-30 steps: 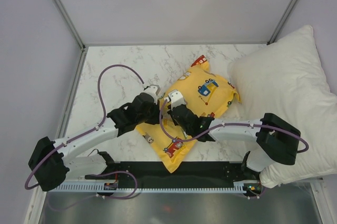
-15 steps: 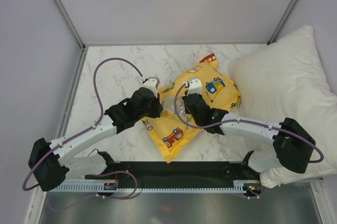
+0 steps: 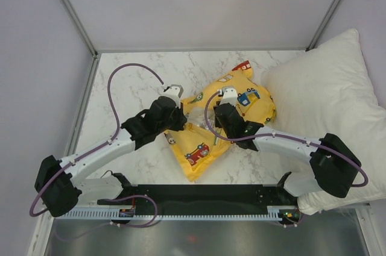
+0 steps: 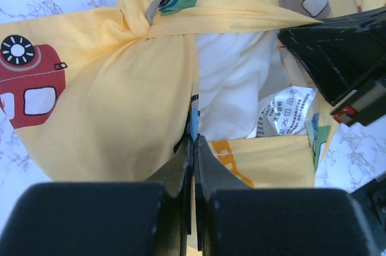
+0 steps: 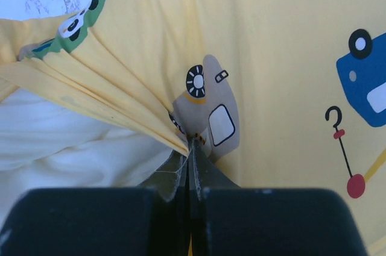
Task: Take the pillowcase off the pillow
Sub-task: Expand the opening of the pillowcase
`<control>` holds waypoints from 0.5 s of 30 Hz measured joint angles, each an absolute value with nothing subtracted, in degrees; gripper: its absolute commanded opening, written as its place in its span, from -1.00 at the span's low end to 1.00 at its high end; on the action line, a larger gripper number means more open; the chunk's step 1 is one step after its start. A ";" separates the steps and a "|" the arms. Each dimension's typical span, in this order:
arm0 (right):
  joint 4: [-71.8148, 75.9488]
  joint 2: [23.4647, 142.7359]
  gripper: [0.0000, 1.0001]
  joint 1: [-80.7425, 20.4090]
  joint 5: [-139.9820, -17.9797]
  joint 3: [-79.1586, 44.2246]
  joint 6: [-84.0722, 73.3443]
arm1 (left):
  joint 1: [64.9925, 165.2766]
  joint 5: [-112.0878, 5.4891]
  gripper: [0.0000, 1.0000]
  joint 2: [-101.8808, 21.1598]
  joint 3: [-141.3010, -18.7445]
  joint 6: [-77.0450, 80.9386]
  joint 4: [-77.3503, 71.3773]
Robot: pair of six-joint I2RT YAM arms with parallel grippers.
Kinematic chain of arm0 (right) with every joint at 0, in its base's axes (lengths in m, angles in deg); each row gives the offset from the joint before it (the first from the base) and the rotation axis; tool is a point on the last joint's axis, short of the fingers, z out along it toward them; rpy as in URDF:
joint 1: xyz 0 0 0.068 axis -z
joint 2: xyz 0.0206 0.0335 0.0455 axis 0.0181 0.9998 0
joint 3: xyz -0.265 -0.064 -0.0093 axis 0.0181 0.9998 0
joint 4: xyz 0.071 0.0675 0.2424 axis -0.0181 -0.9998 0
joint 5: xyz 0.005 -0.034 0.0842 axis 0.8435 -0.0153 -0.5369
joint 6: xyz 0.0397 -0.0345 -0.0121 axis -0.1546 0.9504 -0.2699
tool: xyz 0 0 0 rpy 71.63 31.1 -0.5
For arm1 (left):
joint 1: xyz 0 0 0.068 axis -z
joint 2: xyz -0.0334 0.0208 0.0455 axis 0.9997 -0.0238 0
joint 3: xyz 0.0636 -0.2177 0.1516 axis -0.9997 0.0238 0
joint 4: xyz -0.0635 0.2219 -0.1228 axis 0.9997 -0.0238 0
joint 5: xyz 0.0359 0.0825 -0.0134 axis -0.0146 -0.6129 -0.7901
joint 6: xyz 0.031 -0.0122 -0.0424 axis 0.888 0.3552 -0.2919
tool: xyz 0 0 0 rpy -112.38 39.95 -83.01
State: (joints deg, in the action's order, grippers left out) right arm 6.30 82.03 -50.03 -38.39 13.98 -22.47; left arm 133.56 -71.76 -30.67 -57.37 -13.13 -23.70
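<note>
The yellow pillowcase [image 3: 241, 102] with cartoon vehicles lies at the table's middle, its lower part [image 3: 196, 150] spread toward the front. My left gripper [image 3: 178, 124] is shut on the pillowcase's opening edge [image 4: 194, 132]. My right gripper [image 3: 218, 124] is shut on the opposite edge, pinching bunched fabric [image 5: 192, 138]. Between them the opening is stretched. The pale cream pillow [image 4: 232, 84] shows inside it with a white care label [image 4: 283, 108], and also in the right wrist view [image 5: 66, 138]. In the top view the pillow is hidden.
A much larger white pillow [image 3: 329, 111] lies at the right, hanging over the table edge. Marble tabletop [image 3: 139, 96] is bare at the left and back. Grey walls close in the back and sides. A black rail [image 3: 199, 199] runs along the front.
Both grippers have moved away from the front with the pillowcase, which shifted back and right. The right arm has moved back and to the right, and the case's lower flap now lies flatter.
</note>
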 measured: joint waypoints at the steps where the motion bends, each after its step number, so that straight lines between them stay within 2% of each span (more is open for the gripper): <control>1: 6.54 82.07 -1.00 -49.70 -38.94 14.57 -22.89 | 133.39 -71.39 -0.95 -31.76 -56.61 -13.06 -22.46; 11: 6.32 82.70 -0.97 -48.26 -46.02 16.26 -23.35 | 133.10 -71.39 -0.96 -43.91 -50.64 -12.89 -7.77; 14: 5.69 81.48 -0.73 -48.46 -47.72 16.32 -22.69 | 133.02 -71.30 -0.96 -44.20 -49.83 -12.52 -5.60; 15: 4.79 80.50 -0.44 -48.57 -48.23 16.34 -22.32 | 132.99 -71.32 -0.96 -44.17 -49.55 -12.32 -4.97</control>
State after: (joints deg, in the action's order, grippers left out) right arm 4.79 80.50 -48.57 -48.23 16.34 -22.32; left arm 132.99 -71.32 -44.17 -49.55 -12.32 -4.97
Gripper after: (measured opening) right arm 0.114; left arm 0.028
